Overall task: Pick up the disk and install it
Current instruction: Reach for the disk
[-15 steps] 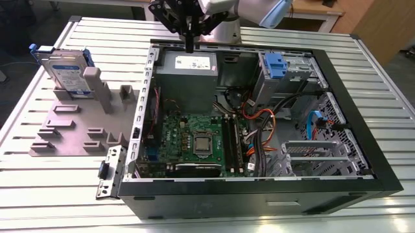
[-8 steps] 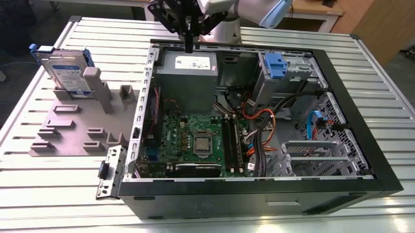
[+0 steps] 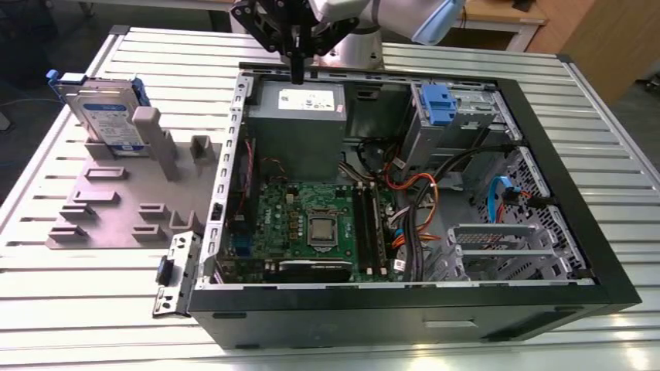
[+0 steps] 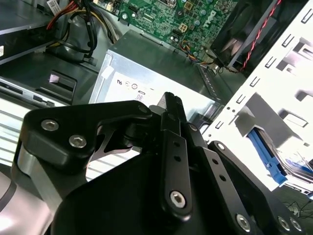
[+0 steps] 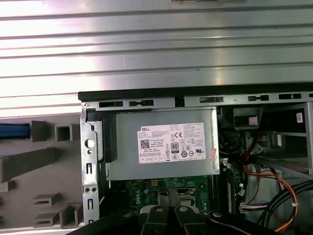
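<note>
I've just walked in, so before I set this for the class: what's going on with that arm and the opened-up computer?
One robot arm hangs over the open computer case, its pincer shut and empty, just above the grey power supply at the case's far edge. The disk has not been picked up: it stands upright in a grey holder on the table, outside the case on the exterior view's left.

Printed white sticker (image 5: 171, 143) on grey pwr-supply box (image 5: 122, 169).
</note>
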Robot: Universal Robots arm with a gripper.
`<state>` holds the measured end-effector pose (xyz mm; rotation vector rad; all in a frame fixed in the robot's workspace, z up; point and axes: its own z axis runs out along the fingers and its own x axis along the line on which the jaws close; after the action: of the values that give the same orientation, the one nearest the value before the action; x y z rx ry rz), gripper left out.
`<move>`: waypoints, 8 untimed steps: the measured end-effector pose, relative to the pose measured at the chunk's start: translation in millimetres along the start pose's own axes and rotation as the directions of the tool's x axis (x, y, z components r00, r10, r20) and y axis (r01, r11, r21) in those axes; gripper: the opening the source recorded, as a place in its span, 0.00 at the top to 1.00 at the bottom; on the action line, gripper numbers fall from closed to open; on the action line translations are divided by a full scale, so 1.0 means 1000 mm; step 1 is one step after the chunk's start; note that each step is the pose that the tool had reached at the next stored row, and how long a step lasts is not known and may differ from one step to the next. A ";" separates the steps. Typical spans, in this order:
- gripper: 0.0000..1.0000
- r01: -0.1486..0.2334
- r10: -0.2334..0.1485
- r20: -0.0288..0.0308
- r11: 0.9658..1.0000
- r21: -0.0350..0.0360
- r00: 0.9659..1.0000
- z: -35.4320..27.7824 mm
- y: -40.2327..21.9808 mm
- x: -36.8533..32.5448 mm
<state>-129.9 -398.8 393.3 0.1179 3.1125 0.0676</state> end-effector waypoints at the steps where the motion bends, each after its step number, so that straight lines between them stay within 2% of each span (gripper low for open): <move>1: 0.89 0.000 0.000 0.000 1.000 0.000 1.000 0.0000 0.0000 0.0011; 4: 0.89 0.000 0.000 0.000 1.000 0.000 1.000 0.0000 0.0001 0.0041; 8: 0.89 0.000 0.000 0.000 1.000 0.000 1.000 -0.0001 0.0000 0.0047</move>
<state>-134.6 -398.4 393.3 0.1179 3.1125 0.0676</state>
